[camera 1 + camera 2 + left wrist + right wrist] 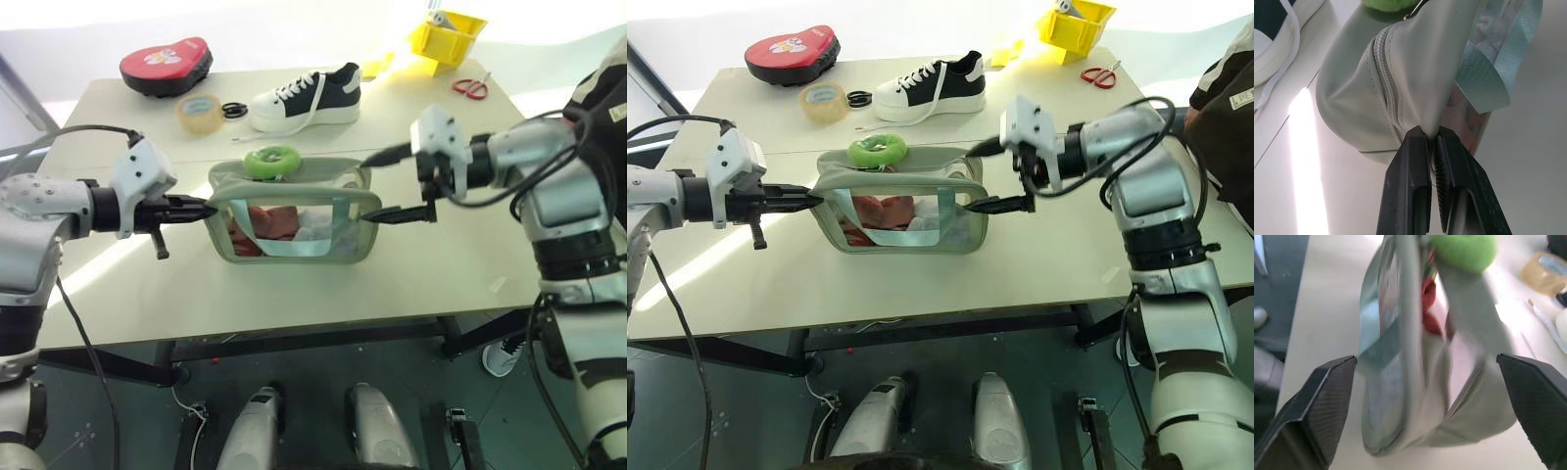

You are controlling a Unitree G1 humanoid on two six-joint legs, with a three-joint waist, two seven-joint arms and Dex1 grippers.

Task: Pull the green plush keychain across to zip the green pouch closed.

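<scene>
Pale tabletop centre frame carries our green pouch, green plush keychain on top; left tool pinches its end, right tool gapes wide; no legible writing.

The left gripper fingers pinch the green pouch end fabric beside its zipper

Silver-grey humanoid arms with black trim

Each rounded metallic arm carries a white boxy wrist block, looping black cables, and a slim two-fingered black gripper, left and right, with ribbed inner pads.
</scene>
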